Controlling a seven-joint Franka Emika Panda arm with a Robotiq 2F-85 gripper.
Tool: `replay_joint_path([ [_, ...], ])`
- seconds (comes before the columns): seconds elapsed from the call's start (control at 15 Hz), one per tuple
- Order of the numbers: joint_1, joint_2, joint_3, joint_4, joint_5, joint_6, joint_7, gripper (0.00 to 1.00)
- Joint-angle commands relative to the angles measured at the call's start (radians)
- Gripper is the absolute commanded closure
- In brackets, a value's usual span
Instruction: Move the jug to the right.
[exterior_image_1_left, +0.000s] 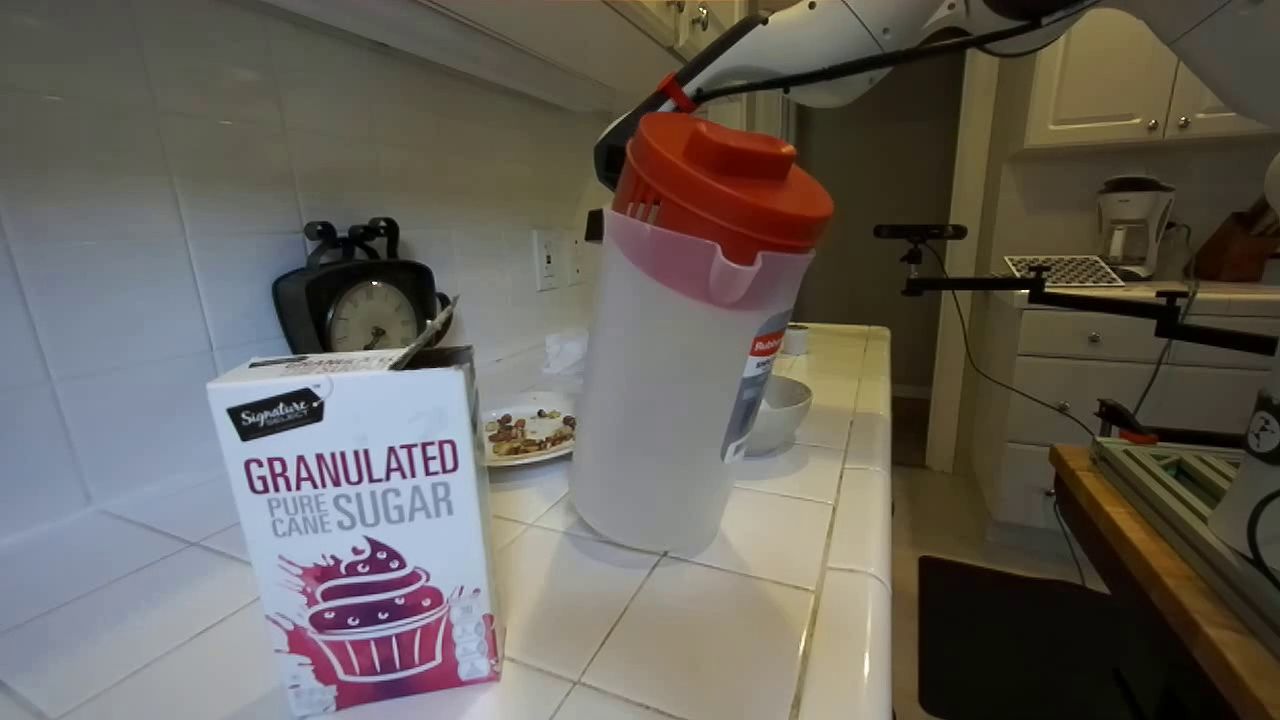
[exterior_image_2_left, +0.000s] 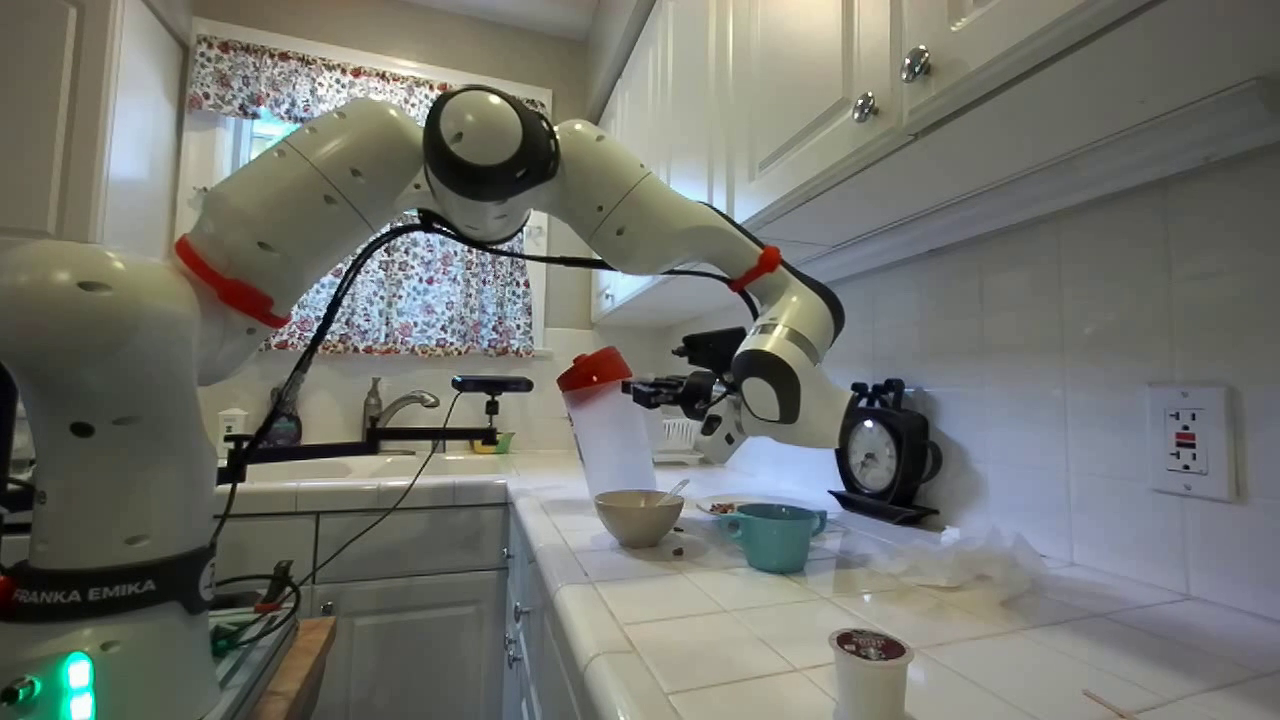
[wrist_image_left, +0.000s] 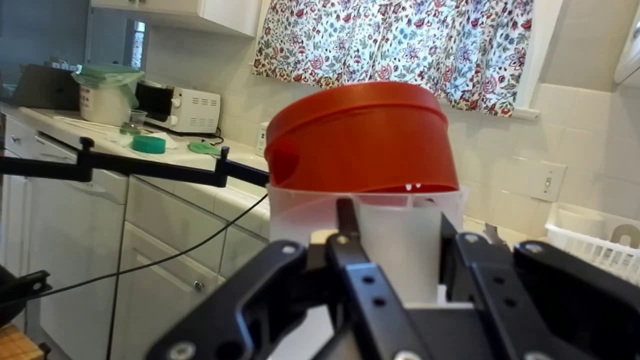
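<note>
While the jug (exterior_image_1_left: 670, 400) is held aslant at the tiled counter (exterior_image_1_left: 700, 630), between the sugar box (exterior_image_1_left: 350, 560) and the pale bowl (exterior_image_2_left: 638, 522), its base is covered by that bowl in an exterior view, and whether the counter is touched cannot be made out. In the wrist view, its handle (wrist_image_left: 400, 260) is clamped between the fingers (wrist_image_left: 346, 218) of the gripper (wrist_image_left: 396, 227), by which the lower body is largely masked. Farther out, the white plate (exterior_image_1_left: 510, 460) is partly covered by the jug, and the lower part of the black clock (exterior_image_1_left: 372, 315) is hidden by the box.
</note>
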Motion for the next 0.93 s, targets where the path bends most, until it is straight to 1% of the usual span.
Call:
replay_joint_path([
  [0.0, -0.001, -0.055, 0.003, -0.066, 0.069, 0.02, -0.031, 0.91],
  [0.2, -0.008, -0.077, 0.008, -0.101, 0.134, 0.035, -0.035, 0.91],
  [0.6, -0.034, -0.137, 0.014, -0.222, 0.359, 0.084, -0.062, 0.91],
  [0.73, -0.043, -0.163, 0.007, -0.261, 0.408, 0.101, -0.106, 0.91],
  [0.87, -0.046, -0.196, -0.009, -0.294, 0.417, 0.125, -0.187, 0.91],
])
